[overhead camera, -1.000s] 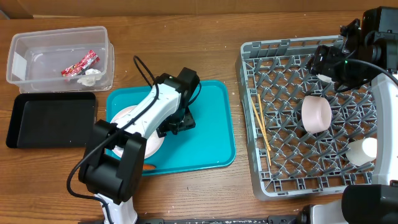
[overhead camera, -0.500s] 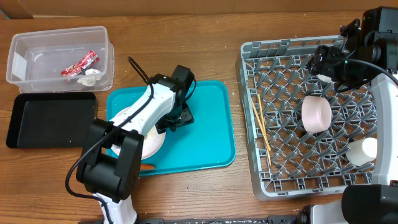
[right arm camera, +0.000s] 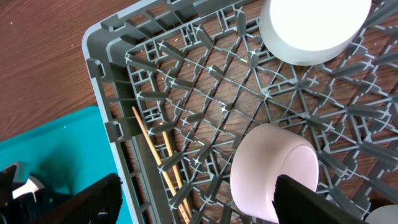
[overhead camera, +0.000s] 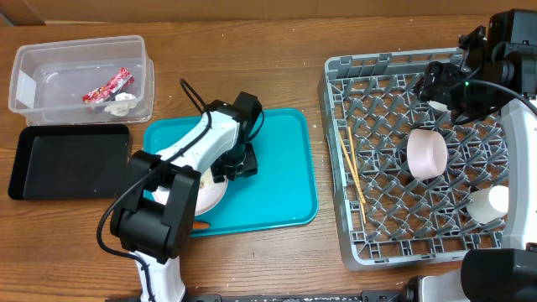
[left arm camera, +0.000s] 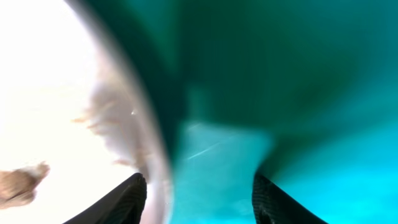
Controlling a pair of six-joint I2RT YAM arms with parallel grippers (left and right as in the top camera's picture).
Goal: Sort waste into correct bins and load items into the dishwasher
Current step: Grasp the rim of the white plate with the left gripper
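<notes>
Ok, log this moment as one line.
left fingers: open beside plate on teal tray | right fingers: open, empty, over rack | racked: chopsticks, bowl | tub: red wrapper

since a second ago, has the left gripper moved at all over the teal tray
Yes, slightly: the left gripper has shifted away from the teal tray's right rim, toward the white plate.

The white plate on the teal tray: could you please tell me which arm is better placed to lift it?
Left. The left gripper is open at the rim of the plate on the teal tray, while the right gripper hovers over the dish rack.
</notes>
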